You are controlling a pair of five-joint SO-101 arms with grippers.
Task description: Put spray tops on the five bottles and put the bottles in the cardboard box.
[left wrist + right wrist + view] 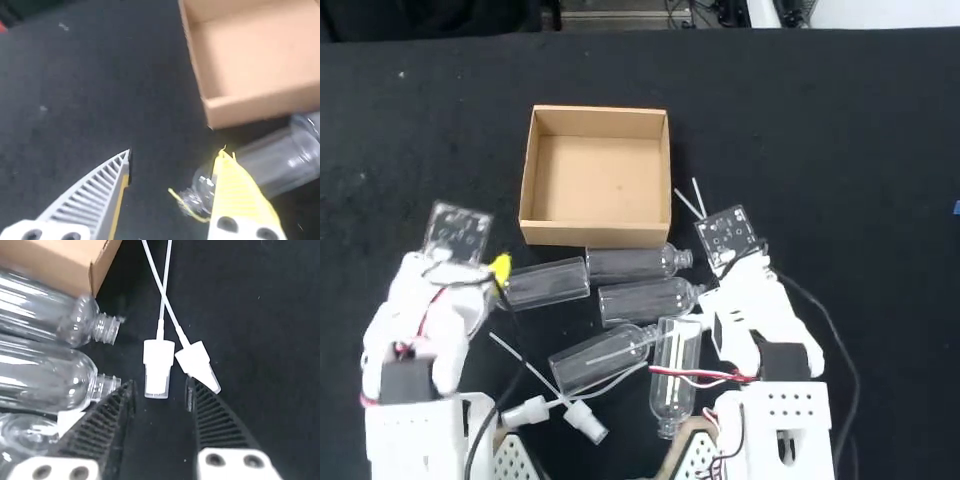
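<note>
The open cardboard box (595,175) stands behind several clear bottles without tops. One bottle (545,282) lies by my left gripper (175,155), which is open, its yellow finger (235,195) beside that bottle's neck (202,186). Two bottles (638,263) (650,298) lie in front of the box with their necks towards my right gripper (160,385). It is open and low over the table, and two white spray tops (159,369) (197,362) lie just ahead of its fingertips. Two more bottles (605,355) (675,375) lie nearer the arm bases.
Two further spray tops (525,410) (585,420) with long tubes lie at the front between the arm bases. The table (840,140) is covered in black cloth. A red and white cable (695,375) crosses the nearest bottle.
</note>
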